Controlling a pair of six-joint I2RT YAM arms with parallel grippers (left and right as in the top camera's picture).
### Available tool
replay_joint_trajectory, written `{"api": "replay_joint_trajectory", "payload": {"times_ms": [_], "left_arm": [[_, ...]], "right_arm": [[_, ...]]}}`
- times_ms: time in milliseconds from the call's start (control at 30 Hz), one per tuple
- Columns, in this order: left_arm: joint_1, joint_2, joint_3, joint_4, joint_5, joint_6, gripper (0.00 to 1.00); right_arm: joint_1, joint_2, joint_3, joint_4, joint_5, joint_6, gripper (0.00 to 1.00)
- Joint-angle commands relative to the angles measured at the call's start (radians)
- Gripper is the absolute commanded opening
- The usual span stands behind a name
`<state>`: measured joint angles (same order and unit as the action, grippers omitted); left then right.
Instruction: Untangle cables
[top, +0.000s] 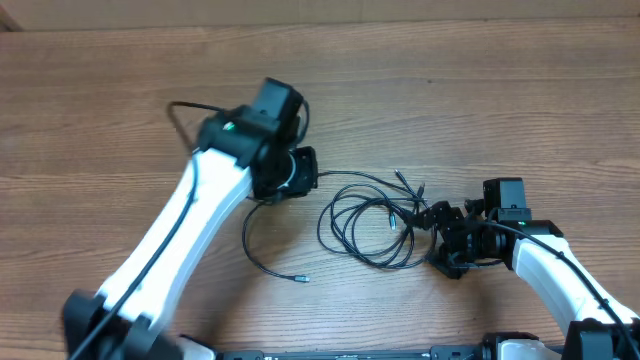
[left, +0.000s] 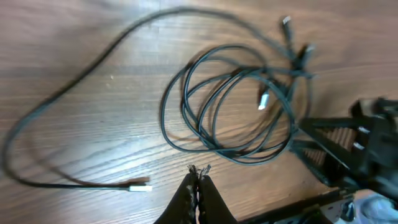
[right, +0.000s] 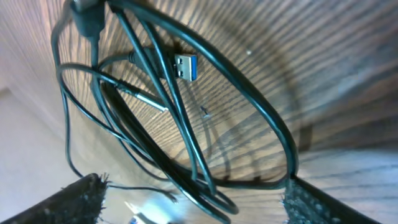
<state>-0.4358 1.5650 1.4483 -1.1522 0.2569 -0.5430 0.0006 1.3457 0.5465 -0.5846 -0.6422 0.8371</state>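
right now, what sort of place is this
Probably a robotics lab bench: a bare brown wood-grain tabletop, two white-and-black robot arms reaching over it, and thin black cables lying in loose loops between them.

No lettering, label, brand mark or number can be read in any of the three views. The black cables (top: 370, 225) lying on the wooden counter (top: 480, 100) show no legible print. The blue-tongued plug (right: 185, 67), seen close up from the right wrist, bears no marking that can be made out.
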Motion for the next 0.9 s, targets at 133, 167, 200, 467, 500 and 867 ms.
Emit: {"api": "replay_joint_trajectory", "payload": {"times_ms": [133, 167, 200, 467, 500, 867], "left_arm": [[0.003, -0.069, 0.011, -0.081, -0.147, 0.027, 0.04], [0.003, -0.066, 0.009, -0.093, -0.151, 0.028, 0.04], [0.003, -0.064, 0.006, -0.103, -0.156, 0.028, 0.04], [0.003, -0.060, -0.013, -0.108, -0.144, 0.050, 0.04], [0.003, -0.060, -0.013, -0.107, -0.144, 0.050, 0.04], [0.003, -0.060, -0.013, -0.092, -0.145, 0.049, 0.04]], "right_arm": [[-0.003, -0.010, 0.013, 0.053, -0.051, -0.039, 0.97], [-0.005, -0.010, 0.020, 0.069, -0.085, -0.071, 0.98], [-0.008, -0.010, 0.031, 0.077, -0.109, -0.092, 0.98], [-0.008, -0.010, 0.119, 0.078, -0.224, -0.132, 0.97], [-0.008, -0.010, 0.123, 0.076, -0.238, -0.154, 0.97], [-0.010, -0.191, 0.124, -0.037, -0.249, -0.218, 1.00]]}}
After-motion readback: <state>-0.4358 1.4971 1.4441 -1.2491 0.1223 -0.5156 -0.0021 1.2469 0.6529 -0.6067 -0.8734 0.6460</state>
